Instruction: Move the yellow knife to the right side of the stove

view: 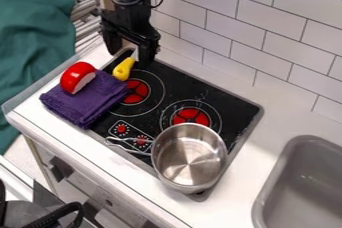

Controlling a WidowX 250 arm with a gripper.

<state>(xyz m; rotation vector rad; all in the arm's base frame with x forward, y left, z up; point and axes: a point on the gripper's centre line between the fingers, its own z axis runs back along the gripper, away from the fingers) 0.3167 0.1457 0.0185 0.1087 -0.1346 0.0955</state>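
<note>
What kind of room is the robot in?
It looks like a kitchen, maybe a toy one. There is a black stove top with red burners, a shiny round metal pot and a grey sink with rounded corners.
</note>
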